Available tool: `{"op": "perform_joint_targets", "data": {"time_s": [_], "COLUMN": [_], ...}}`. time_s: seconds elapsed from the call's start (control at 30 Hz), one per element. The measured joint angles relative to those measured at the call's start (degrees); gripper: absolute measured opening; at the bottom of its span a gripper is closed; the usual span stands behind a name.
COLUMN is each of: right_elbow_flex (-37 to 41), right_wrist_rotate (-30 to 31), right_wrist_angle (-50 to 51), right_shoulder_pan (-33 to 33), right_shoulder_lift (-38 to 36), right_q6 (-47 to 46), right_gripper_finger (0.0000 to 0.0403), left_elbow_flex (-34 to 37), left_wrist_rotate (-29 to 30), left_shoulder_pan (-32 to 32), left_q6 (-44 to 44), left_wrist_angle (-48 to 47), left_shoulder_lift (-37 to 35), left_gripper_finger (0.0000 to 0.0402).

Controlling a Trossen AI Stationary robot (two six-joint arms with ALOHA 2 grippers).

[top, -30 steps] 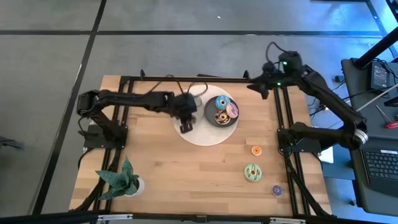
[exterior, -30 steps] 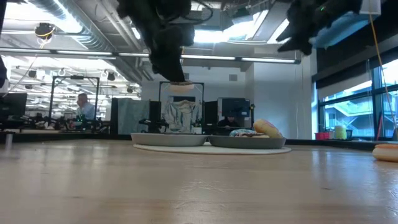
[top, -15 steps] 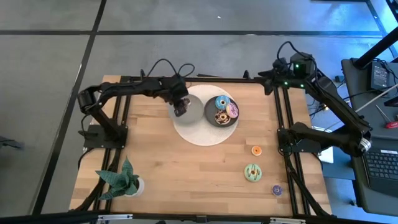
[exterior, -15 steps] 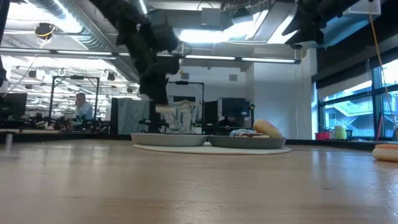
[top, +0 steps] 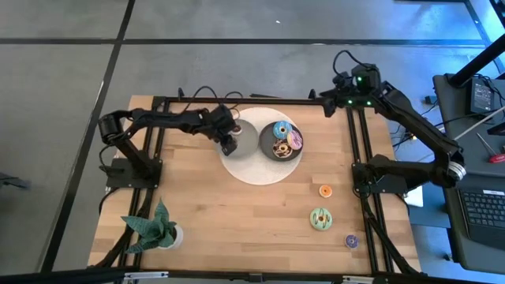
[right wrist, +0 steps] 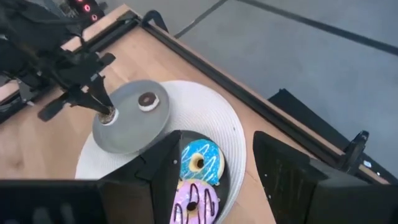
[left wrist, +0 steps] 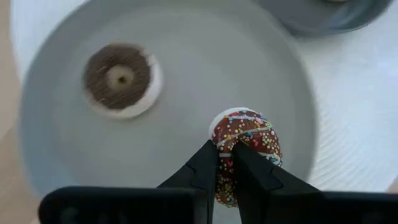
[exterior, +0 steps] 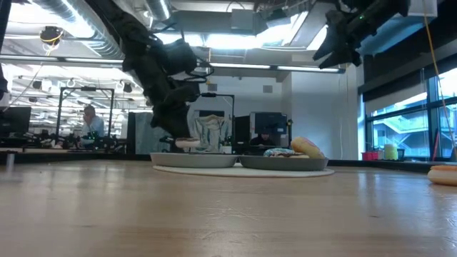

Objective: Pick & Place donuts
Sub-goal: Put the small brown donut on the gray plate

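Near the far edge of the light wooden table [top: 197,213], on the round white mat [top: 256,175], two dark grey plates are set side by side. Over the left grey plate [left wrist: 74,155] the left gripper [left wrist: 225,163] is lowered, jaws clamped on a brown ring donut with coloured sprinkles [left wrist: 247,149], held on edge at the plate surface; not released. A second brown donut with a pale rim [left wrist: 121,78] is already lying flat on that same plate. On the right grey plate [top: 265,150] three donuts are seen: a blue-iced ring donut [top: 281,130], a pink-iced ring donut [top: 295,140] and a dark brown donut [top: 278,148] with light drizzled lines.

Left on bare wood towards the right edge and near right corner: a small orange donut [top: 325,191], a green-iced donut [top: 320,218] and a purple donut [top: 351,241].

The right gripper [right wrist: 214,165] is parked high over the far right corner, fingers spread apart, nothing held.

Judged status: four placed, a fifth mid-placement, three outstanding. The potted green plant [top: 150,226] at the near left corner is not involved.
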State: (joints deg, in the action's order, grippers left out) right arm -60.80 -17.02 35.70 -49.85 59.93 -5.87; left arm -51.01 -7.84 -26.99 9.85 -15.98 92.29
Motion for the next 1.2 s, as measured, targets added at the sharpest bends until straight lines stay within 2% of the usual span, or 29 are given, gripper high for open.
{"op": "perform_joint_targets", "data": {"time_s": [0.13,0.3,0.47,0.73,1.2], "right_elbow_flex": [0.04,0.04,0.04,0.04,0.04], "right_wrist_rotate": [0.02,-0.11,-0.01,-0.61,-0.59], "right_wrist_angle": [-0.97,-4.95,-5.95,-5.92,-5.87], "right_shoulder_pan": [1.32,3.56,4.73,4.79,4.79], "right_shoulder_lift": [1.37,1.54,1.54,1.54,1.52], "right_q6": [0.61,1.6,1.6,0.18,0.15], "right_gripper_finger": [0.02,0.02,0.02,0.02,0.02], "left_elbow_flex": [-0.01,0.01,0.01,-0.01,-0.01], "left_wrist_rotate": [3.91,3.51,7.9,8.27,9.75], "left_shoulder_pan": [1.4,1.68,0.58,-2.21,-2.27], "left_q6": [-0.04,-0.44,-0.54,1.87,5.46], "left_wrist_angle": [0.58,0.71,-0.77,-4.67,-4.83], "left_shoulder_lift": [0.61,1.74,1.92,1.92,1.92], "left_gripper_finger": [0.0036,0.0036,0.0034,0.0033,0.0054]}}
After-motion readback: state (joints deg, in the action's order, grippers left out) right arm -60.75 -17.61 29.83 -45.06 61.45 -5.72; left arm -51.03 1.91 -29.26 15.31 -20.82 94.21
